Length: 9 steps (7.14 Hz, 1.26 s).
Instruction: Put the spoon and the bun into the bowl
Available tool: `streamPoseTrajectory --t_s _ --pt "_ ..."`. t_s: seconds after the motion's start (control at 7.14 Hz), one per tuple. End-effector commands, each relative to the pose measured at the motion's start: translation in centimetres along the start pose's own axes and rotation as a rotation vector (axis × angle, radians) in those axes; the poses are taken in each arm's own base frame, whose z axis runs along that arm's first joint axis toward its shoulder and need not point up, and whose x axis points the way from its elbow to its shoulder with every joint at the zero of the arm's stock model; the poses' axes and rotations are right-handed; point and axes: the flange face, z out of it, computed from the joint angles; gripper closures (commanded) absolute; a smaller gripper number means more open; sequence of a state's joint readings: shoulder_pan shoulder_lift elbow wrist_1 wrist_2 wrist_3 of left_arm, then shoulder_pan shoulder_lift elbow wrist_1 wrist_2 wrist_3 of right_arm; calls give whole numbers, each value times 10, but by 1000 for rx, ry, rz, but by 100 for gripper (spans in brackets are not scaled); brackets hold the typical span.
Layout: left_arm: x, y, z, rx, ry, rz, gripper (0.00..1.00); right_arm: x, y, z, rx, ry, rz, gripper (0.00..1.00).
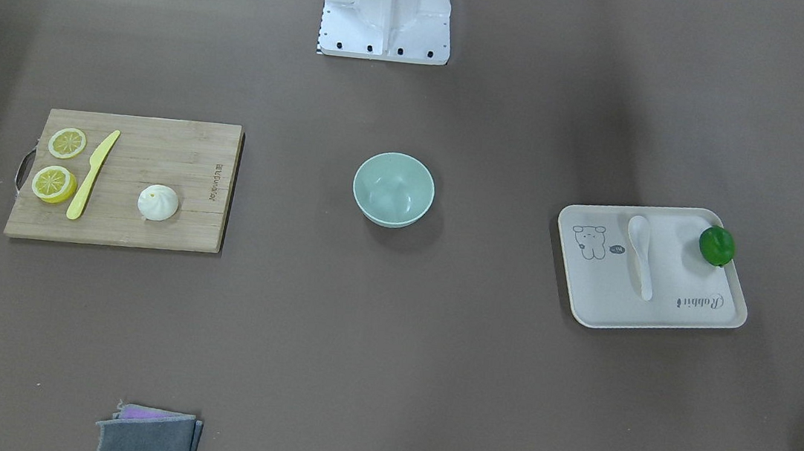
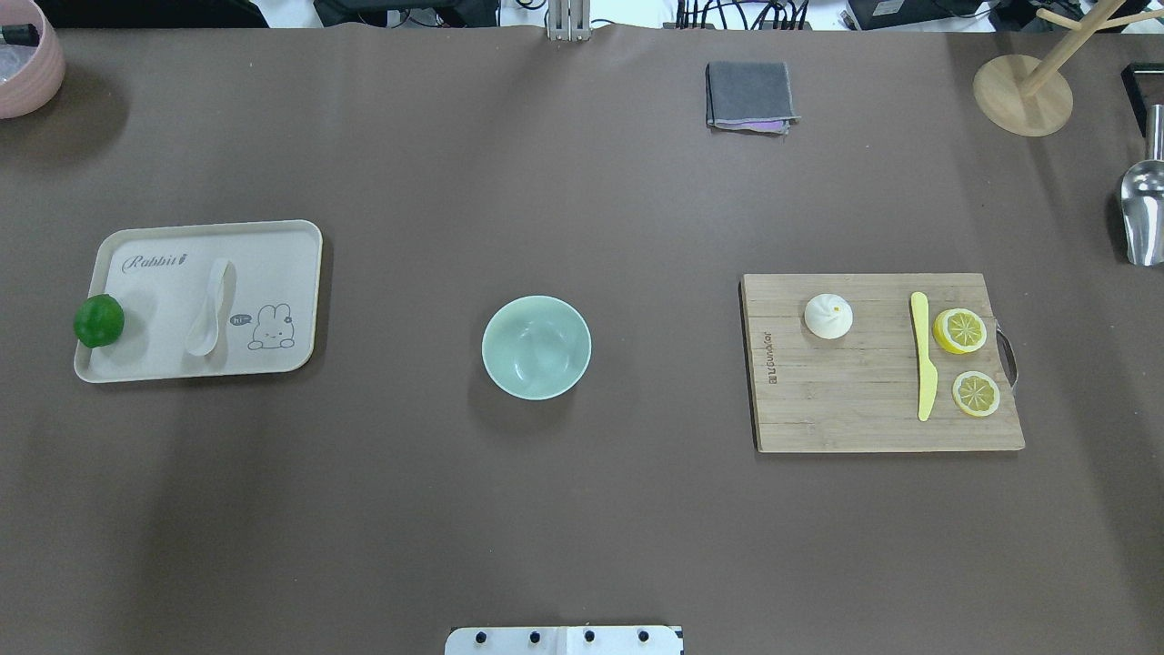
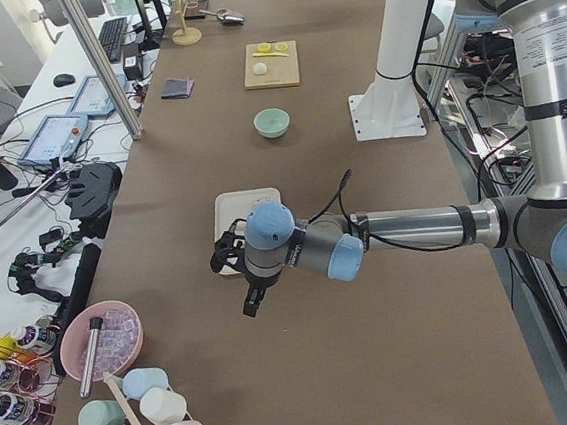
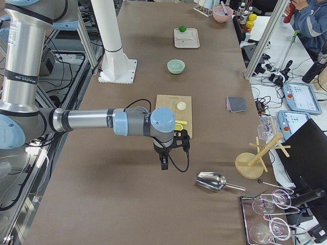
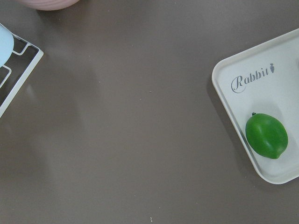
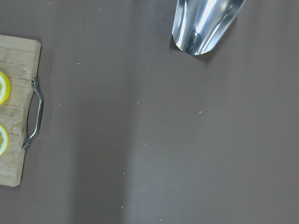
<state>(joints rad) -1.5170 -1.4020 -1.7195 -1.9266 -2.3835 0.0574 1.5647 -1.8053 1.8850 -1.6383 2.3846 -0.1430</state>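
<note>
The white spoon (image 2: 211, 307) lies on a cream rabbit tray (image 2: 273, 246) on the robot's left. The white bun (image 2: 828, 316) sits on a bamboo cutting board (image 2: 846, 400) on the robot's right. The mint-green bowl (image 2: 536, 347) stands empty mid-table between them. My left gripper (image 3: 252, 301) shows only in the exterior left view, above the table beyond the tray's outer end. My right gripper (image 4: 163, 164) shows only in the exterior right view, above the table between the board and a metal scoop. I cannot tell whether either is open or shut.
A green lime (image 2: 98, 320) sits on the tray's outer edge. A yellow knife (image 2: 924, 367) and two lemon slices (image 2: 959, 330) lie on the board. A folded grey cloth (image 2: 749, 95), a metal scoop (image 2: 1142, 214), a wooden stand (image 2: 1023, 95) and a pink bowl (image 2: 27, 55) line the table's edges.
</note>
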Motion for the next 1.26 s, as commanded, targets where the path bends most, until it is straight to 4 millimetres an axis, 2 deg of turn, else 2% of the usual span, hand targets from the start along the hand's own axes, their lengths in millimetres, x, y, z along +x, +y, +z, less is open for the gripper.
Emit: streamPoseTrajectory --t_s 0.0,0.42,0.84,1.12 --pt "-3 3 3 -5 -1 0 2 -7 10 4 4 -111 15 0" --pt "-2 5 1 -3 -2 -4 2 -13 5 -1 44 -123 -26 0" --pt "3 6 -3 43 -1 44 2 -13 7 1 70 -121 -57 0" --pt "17 -7 -11 69 11 -40 3 -19 2 -2 80 -120 -67 0"
